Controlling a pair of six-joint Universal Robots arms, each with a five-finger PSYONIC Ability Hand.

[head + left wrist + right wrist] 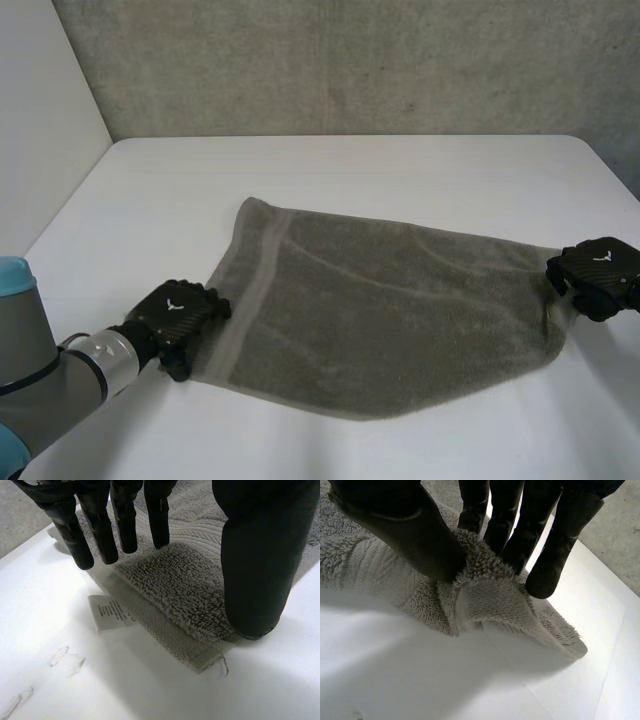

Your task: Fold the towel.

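Head view puts the left hand [178, 318] nearest, at the near left corner of the grey towel [390, 310], which lies spread in one rumpled layer across the middle of the white tabletop [300, 170]. Its own wrist view shows the fingers [75, 540] straight and released above the hemmed edge, with the thumb tip down on the pile beside the corner and nothing pinched. A white label [107, 612] lies on the tabletop just beside the hem. Farther off, at the towel's right end, the right hand [598, 275] is grasping, nipping a raised ridge of cloth between thumb and fingers. The step looks like securing both ends before the first fold. Next, the left hand would need to close on its corner so both can lift together. The right arm is cut off at the view's edge, and whether the left fingers touch the cloth is hard to tell.
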